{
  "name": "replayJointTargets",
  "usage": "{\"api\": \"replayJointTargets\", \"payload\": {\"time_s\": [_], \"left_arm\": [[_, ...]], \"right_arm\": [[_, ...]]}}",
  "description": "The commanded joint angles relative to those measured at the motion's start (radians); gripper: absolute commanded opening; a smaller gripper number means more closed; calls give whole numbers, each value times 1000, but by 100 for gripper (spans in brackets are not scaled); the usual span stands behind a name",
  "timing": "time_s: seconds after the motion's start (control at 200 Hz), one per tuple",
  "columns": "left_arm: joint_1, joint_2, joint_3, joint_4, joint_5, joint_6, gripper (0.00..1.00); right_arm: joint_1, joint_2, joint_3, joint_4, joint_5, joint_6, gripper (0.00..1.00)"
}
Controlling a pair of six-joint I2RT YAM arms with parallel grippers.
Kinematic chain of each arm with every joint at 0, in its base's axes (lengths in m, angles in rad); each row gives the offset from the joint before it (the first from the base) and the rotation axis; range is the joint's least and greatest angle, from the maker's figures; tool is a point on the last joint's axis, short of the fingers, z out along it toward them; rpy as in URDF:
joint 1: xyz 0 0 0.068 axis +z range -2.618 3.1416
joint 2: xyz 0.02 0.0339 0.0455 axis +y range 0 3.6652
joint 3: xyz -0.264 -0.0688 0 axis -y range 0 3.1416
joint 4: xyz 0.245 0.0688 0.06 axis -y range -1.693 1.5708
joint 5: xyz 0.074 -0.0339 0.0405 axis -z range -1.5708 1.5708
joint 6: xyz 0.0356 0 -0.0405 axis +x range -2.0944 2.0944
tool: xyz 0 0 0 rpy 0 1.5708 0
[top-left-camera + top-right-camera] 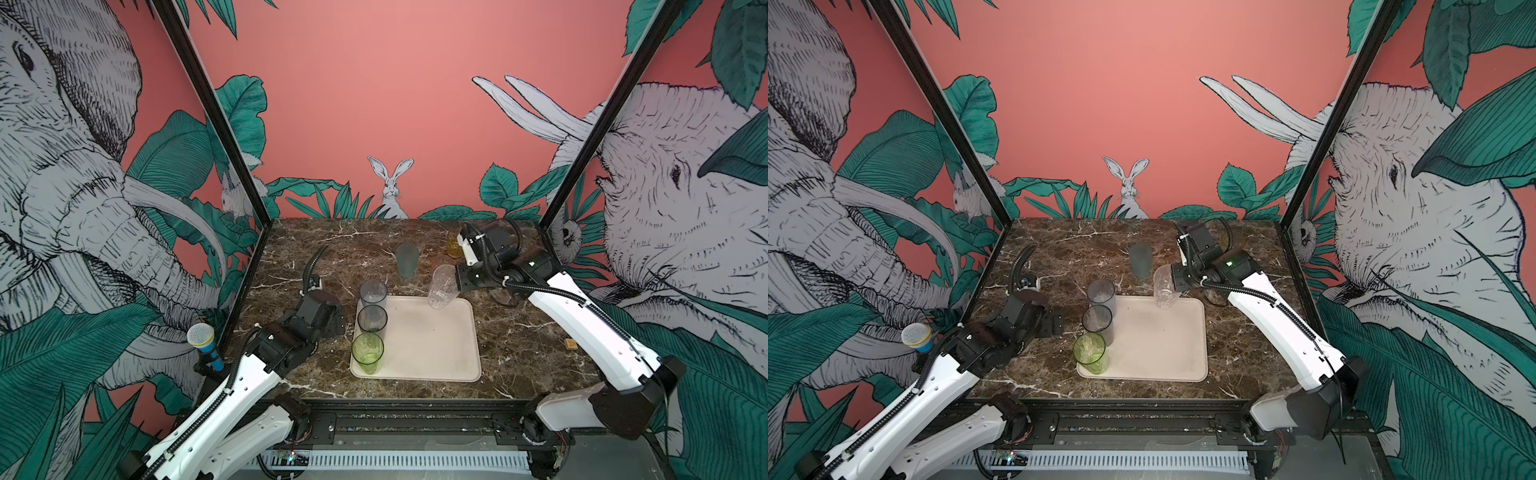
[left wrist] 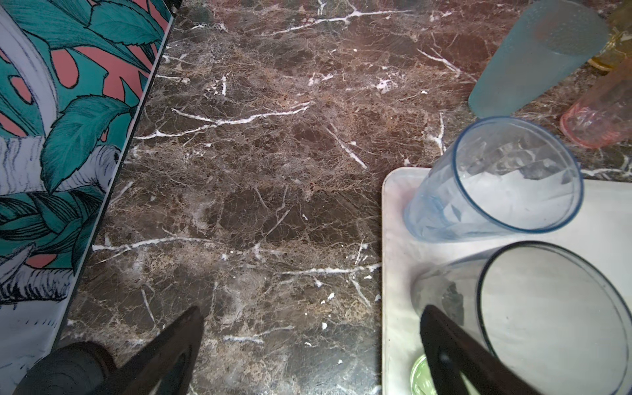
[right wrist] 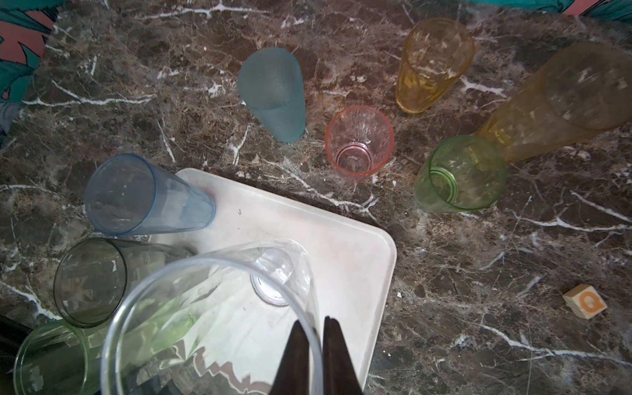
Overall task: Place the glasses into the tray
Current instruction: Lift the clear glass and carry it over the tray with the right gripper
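Pinching the rim of the clear glass (image 3: 205, 307) between pressed-together fingers, the right pincer (image 3: 313, 321) is holding it tilted over the far right corner of the tray (image 1: 432, 345). Its base is well above the tray.

The left pincer (image 2: 311, 311) is hovering spread wide and gripping nothing, well above the worktop (image 1: 519, 340) just beside the tray's left edge.

Three glasses are standing upright in a row along the tray's left side: the blue glass (image 1: 373, 293) farthest back, the smoky glass (image 1: 372, 318) in the middle, the green glass (image 1: 368, 353) nearest the front.

Five are standing on the worktop beyond the tray: the teal glass (image 1: 406, 259), pink glass (image 3: 359, 143), yellow glass (image 3: 432, 65), amber glass (image 3: 561, 99) and second green glass (image 3: 460, 172).

A small wooden block (image 3: 584, 301) is lying on the worktop, well apart from the tray on its right.
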State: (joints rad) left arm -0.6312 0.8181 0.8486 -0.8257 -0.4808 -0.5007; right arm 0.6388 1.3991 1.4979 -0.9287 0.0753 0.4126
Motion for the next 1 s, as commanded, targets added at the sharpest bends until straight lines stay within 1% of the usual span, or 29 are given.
{"api": "replayJointTargets", "payload": {"time_s": [0.0, 0.175, 0.35, 0.995], "left_arm": [[7, -5, 9, 8, -17, -17, 99], [8, -14, 0, 7, -18, -19, 99], [7, -12, -4, 8, -17, -21, 99], [7, -8, -11, 16, -13, -25, 100]], "right_arm": [[29, -9, -36, 110, 34, 47, 0], [67, 34, -80, 162, 55, 58, 0], [85, 74, -116, 220, 47, 60, 0], [97, 181, -150, 300, 41, 52, 0]]}}
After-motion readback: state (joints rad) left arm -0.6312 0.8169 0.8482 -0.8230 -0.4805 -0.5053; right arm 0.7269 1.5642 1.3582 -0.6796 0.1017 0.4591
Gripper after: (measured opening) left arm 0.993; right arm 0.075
